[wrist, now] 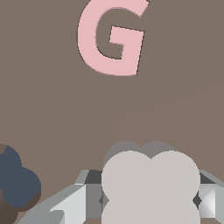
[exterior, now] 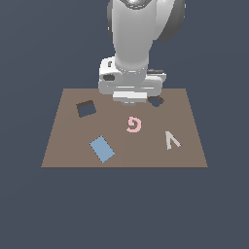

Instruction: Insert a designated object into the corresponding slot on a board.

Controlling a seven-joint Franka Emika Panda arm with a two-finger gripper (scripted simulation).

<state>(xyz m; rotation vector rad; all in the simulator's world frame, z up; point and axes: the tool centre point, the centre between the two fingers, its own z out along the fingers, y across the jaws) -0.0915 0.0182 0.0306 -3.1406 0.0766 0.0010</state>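
Note:
In the wrist view the designated object [wrist: 151, 181], a pale beige lobed block, sits between the grey fingers [wrist: 81, 203] of my gripper [wrist: 151, 202], which is shut on it. Its shaded side shows just behind its top face, and it hangs a little above the surface. The slot [wrist: 18, 184], a small dark notched cutout, lies off to one side of the piece, not under it. In the exterior view my gripper [exterior: 129, 100] hovers over the board's [exterior: 63, 146] far edge, with the slot [exterior: 155, 101] just to its right. The hand hides the piece there.
A larger square dark cutout [exterior: 86, 108] lies at the board's far left in the exterior view. A pink "G" shape [exterior: 133, 124] [wrist: 111, 37] lies mid-board, a pale "V" shape [exterior: 171, 140] to the right, and a blue rectangle [exterior: 102, 149] near the front left.

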